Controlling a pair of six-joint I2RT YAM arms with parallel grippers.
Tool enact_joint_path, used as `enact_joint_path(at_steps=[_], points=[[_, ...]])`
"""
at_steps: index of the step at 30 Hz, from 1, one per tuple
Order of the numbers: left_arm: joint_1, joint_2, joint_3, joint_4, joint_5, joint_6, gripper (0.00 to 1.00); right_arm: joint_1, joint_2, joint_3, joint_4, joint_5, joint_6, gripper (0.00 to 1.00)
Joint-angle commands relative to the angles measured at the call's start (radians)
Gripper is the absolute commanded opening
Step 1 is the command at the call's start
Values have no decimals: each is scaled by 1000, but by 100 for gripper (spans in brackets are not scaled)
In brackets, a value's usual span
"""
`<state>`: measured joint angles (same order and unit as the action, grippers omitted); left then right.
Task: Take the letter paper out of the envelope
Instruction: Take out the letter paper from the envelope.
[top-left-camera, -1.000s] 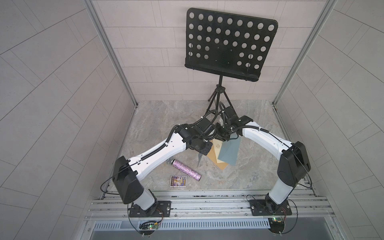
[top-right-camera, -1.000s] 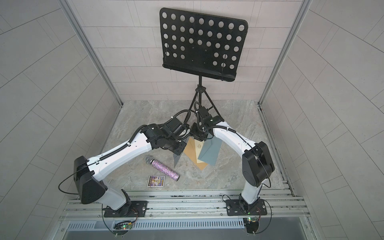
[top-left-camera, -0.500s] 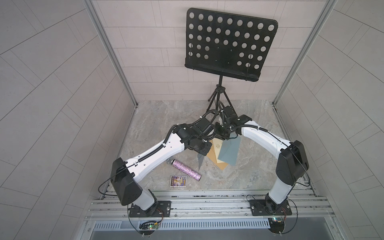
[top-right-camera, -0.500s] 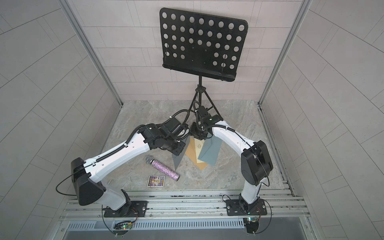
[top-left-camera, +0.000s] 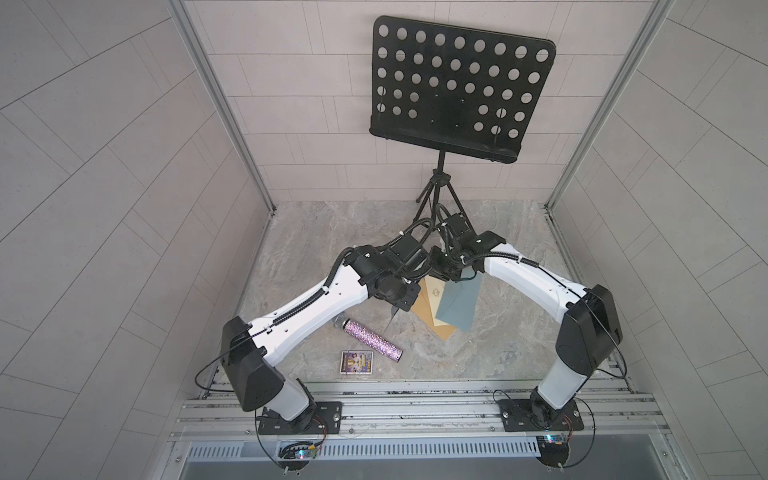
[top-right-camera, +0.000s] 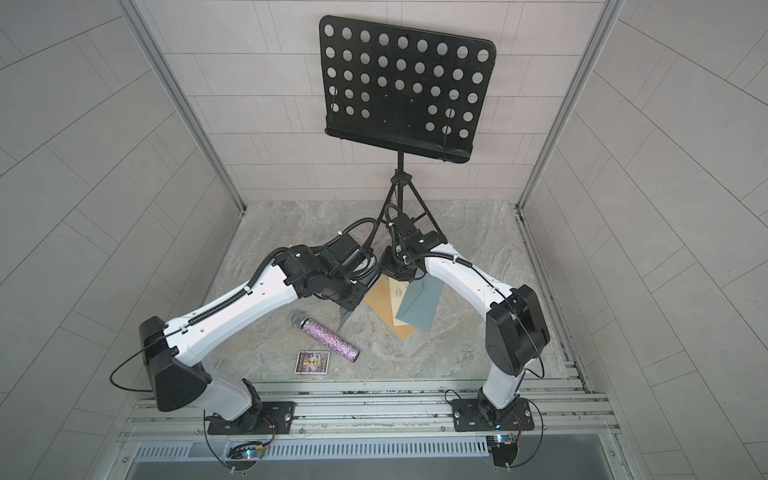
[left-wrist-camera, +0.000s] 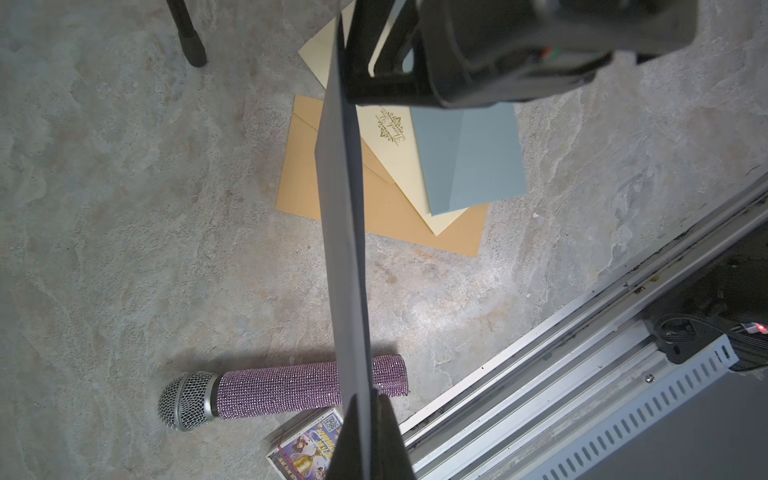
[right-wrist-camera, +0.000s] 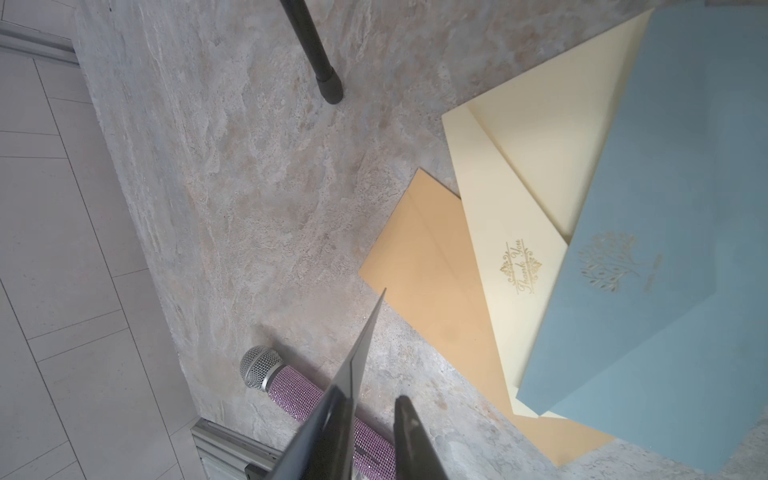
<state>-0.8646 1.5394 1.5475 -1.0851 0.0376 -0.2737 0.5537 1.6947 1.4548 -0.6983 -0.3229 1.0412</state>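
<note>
In both top views, found the left claw (top-left-camera: 401, 305) clamped on a dark envelope (top-left-camera: 394, 321), held clear of the bench (top-left-camera: 324, 241). Noted the right claw (top-left-camera: 440, 277) just beside it, at the upper end of that envelope. Recorded on the bench below: a tan envelope (top-right-camera: 380, 305), a cream envelope (top-right-camera: 397, 291) overlapping it and a blue envelope (top-right-camera: 419, 307) on top. Also recorded a glittered microphone (top-right-camera: 328, 338) and a small picture card (top-right-camera: 312, 361) nearer the rail, and a music stand (top-right-camera: 399, 83) at the back. In the left wrist view, seen edge-on between the closed fingers (left-wrist-camera: 392, 444): the dark envelope (left-wrist-camera: 345, 249), running up to the right claw (left-wrist-camera: 376, 58). In the right wrist view, found the right claw (right-wrist-camera: 370, 411) with jaws parted. Noted one finger (right-wrist-camera: 405, 432) standing apart from the envelope (right-wrist-camera: 357, 365), with bench showing through the gap. Noted the envelope lying close along the other finger. Unable to tell the letter paper from the envelope in any view.
</note>
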Motion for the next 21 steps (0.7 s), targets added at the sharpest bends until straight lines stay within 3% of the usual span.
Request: enact_joint_path(at_steps=[1, 21], points=[[-5, -9, 49, 23, -38, -2, 0, 29, -25, -44, -17, 12, 66, 20], [-2, -8, 59, 50, -78, -26, 0, 127, -7, -33, 44, -47, 164, 19]])
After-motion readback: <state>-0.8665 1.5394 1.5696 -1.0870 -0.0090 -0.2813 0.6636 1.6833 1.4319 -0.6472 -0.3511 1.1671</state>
